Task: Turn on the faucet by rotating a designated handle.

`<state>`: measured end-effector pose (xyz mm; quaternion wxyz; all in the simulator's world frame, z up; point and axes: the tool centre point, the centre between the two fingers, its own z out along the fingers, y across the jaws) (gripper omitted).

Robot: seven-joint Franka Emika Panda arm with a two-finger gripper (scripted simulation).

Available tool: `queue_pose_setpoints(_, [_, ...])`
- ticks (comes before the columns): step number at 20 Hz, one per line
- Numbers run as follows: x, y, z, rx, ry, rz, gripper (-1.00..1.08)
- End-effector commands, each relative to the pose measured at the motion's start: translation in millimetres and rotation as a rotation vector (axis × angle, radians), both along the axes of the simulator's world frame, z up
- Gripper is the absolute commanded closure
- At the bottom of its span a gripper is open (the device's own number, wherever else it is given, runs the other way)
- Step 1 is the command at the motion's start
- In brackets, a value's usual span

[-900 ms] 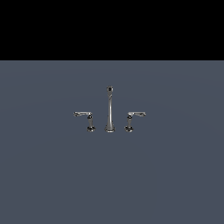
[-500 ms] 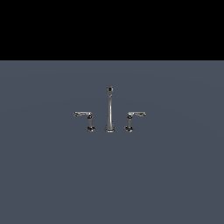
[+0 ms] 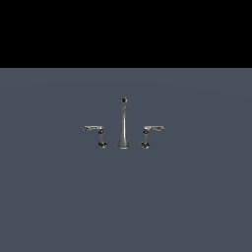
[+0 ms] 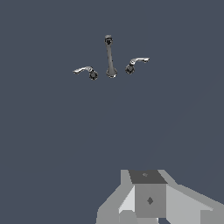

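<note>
The small chrome faucet stands on the dark grey surface in the middle of the exterior view. Its tall slim spout (image 3: 123, 123) has a dark tip. The designated handle (image 3: 151, 131) stands to the exterior view's right of the spout, its thin arm pointing right. The twin handle (image 3: 95, 131) points left. All three also show in the wrist view: spout (image 4: 110, 57), designated handle (image 4: 136, 62), twin handle (image 4: 85, 71). My gripper (image 4: 148, 199) shows only as grey blocks at the wrist view's edge, far from the faucet. It is out of the exterior view.
The flat dark grey surface (image 3: 126, 197) stretches all around the faucet. A black background fills the upper part of the exterior view.
</note>
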<state>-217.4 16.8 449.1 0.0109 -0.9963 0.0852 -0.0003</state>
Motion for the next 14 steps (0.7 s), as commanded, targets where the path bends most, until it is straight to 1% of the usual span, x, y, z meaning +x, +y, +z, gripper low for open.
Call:
queue_pose_setpoints(1, [11,3,-14,0.000,0.001,-0.053,1.08])
queue_pose_setpoints(8, [51,9,-60,0.000,0.003,-0.232,1.08])
queue_pose_setpoints(14, [87,8,-101,0.000,0.005,-0.389,1.08])
